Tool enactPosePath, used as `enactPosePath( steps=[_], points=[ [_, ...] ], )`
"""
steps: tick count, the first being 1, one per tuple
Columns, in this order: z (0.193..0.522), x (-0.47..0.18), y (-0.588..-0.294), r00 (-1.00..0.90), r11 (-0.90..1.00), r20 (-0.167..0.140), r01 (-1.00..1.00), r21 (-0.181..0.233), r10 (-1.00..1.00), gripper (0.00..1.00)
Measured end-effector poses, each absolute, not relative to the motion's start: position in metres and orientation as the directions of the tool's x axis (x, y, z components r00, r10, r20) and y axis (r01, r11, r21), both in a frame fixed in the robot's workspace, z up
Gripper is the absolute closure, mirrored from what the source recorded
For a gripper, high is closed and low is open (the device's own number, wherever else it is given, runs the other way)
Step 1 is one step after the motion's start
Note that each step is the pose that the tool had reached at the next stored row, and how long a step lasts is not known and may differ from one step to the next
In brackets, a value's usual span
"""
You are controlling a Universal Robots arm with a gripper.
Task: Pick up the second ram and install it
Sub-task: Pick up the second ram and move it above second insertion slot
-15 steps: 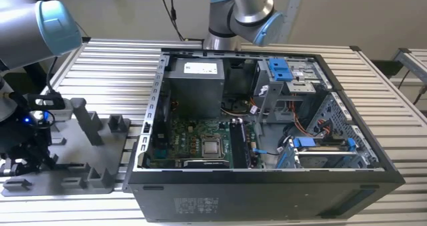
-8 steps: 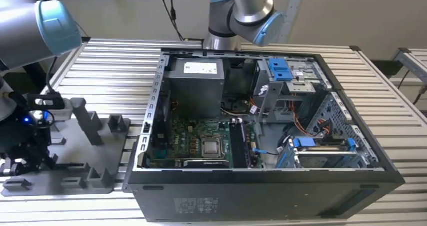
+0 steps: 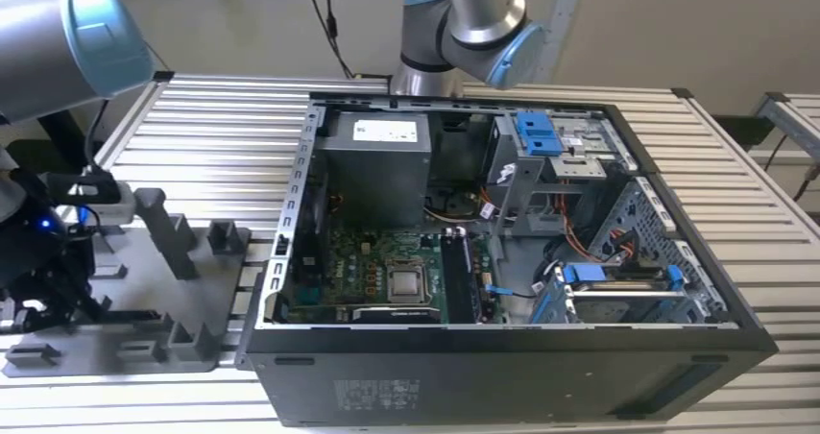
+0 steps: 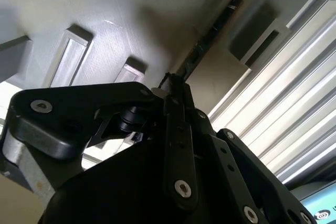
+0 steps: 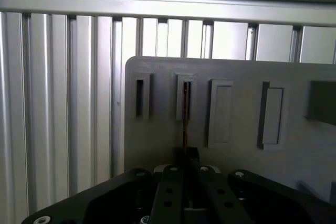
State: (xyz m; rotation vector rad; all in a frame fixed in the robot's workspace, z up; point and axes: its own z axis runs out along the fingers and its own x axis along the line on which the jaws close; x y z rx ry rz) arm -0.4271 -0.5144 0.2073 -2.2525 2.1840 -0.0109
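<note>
Your gripper point(image 5: 185, 157) hangs over the grey holder plate point(image 5: 236, 77), and the fingers point(image 5: 170, 182) are pinched together on the second ram point(image 5: 185, 124); you see it edge-on in the first wrist view, a thin dark strip running from the fingertips towards one of the plate's narrow slots point(image 5: 185, 90); whether its far end sits inside that slot or just clear of it, you cannot tell. The second wrist view gives you the same grip from the side; the second ram point(image 4: 202, 45) reaches slantwise from the gripper point(image 4: 170, 90) towards a slot in the holder plate point(image 4: 105, 3), with the ribbed metal worktop point(image 4: 294, 103) beyond.

In the exterior view the holder plate point(image 3: 129, 295) lies on the worktop point(image 3: 218, 117) at the exterior view's left, just beside the open computer case point(image 3: 513, 376); inside the case the motherboard point(image 3: 365, 261) lies flat with the square silver processor point(image 3: 407, 282) on it, and the long black slots point(image 3: 459, 276) run right beside that processor; the blue clips point(image 3: 539, 132) sit further back.
</note>
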Motion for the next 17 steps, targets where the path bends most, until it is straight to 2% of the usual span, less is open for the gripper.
enactPosePath(
  steps=[17],
  points=[
    [0.226,-0.427,-0.514,0.031,-0.031,0.002,-0.999,-0.008,-1.000,0.86]
  ],
)
